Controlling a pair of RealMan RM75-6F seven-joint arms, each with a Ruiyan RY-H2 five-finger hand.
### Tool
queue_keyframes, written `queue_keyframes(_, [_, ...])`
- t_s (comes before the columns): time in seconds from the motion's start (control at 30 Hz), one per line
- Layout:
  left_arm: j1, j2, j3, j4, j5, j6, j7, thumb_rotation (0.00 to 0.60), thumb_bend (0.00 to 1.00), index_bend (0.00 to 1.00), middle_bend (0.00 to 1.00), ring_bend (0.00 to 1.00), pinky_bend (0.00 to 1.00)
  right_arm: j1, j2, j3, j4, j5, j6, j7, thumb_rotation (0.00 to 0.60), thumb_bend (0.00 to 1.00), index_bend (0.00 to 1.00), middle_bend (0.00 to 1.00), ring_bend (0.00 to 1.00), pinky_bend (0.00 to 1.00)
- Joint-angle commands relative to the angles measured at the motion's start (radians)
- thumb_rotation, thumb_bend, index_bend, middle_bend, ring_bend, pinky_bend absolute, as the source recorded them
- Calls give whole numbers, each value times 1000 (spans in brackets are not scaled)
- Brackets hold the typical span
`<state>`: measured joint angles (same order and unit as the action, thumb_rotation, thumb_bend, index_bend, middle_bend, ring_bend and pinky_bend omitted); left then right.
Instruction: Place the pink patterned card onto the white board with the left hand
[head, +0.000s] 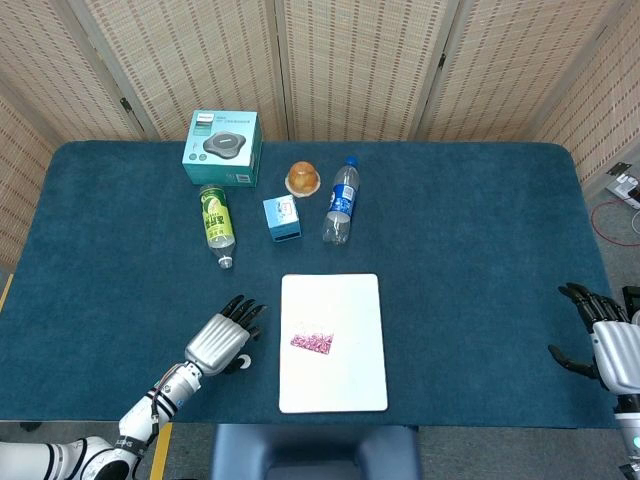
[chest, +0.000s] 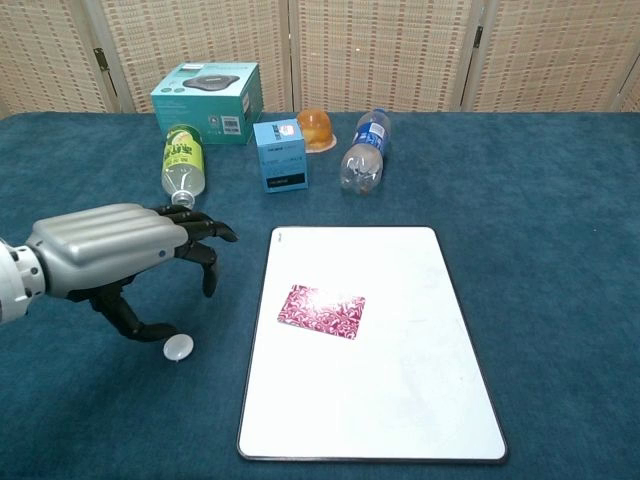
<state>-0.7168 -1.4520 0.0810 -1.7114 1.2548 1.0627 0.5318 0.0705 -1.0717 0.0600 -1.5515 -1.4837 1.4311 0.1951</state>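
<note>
The pink patterned card (head: 312, 342) (chest: 322, 311) lies flat on the left part of the white board (head: 345, 375) (chest: 400, 400), with nothing touching it. My left hand (head: 222, 340) (chest: 115, 252) hovers over the blue cloth to the left of the board, fingers spread and empty. My right hand (head: 600, 342) shows only in the head view, at the table's far right edge, open and holding nothing.
At the back stand a teal box (head: 222, 146), a small blue box (head: 282, 218) and an orange jelly cup (head: 303, 179); a green bottle (head: 216, 222) and a water bottle (head: 341, 202) lie beside them. A small white disc (chest: 179, 347) lies under my left hand.
</note>
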Motion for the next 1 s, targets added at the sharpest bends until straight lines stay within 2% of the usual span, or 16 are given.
queue_keyframes(0.03, [22, -1, 20, 12, 37, 16, -14, 600, 337, 425, 110, 55, 0, 0, 0, 0, -1, 0, 0, -1, 600, 252, 148, 163, 162, 149])
queue_keyframes(0.2, [47, -19, 34, 36, 74, 23, -21, 600, 289, 443, 110, 63, 0, -1, 0, -2, -4, -2, 2, -4, 600, 251, 148, 163, 163, 149])
queue_keyframes(0.37, [69, -47, 34, 63, 94, 28, -22, 600, 286, 454, 111, 68, 0, -3, 1, -3, -5, -3, 5, -5, 600, 251, 148, 163, 163, 149])
queue_keyframes(0.8, [84, -87, -4, 112, 73, -13, -19, 600, 288, 461, 112, 70, 0, -4, 1, -5, -6, -2, 7, -5, 600, 251, 148, 163, 163, 149])
queue_keyframes(1.0, [86, -90, -15, 117, 64, -29, -15, 600, 322, 465, 113, 70, 0, -2, 1, -4, -6, -3, 5, -6, 600, 252, 148, 163, 163, 149])
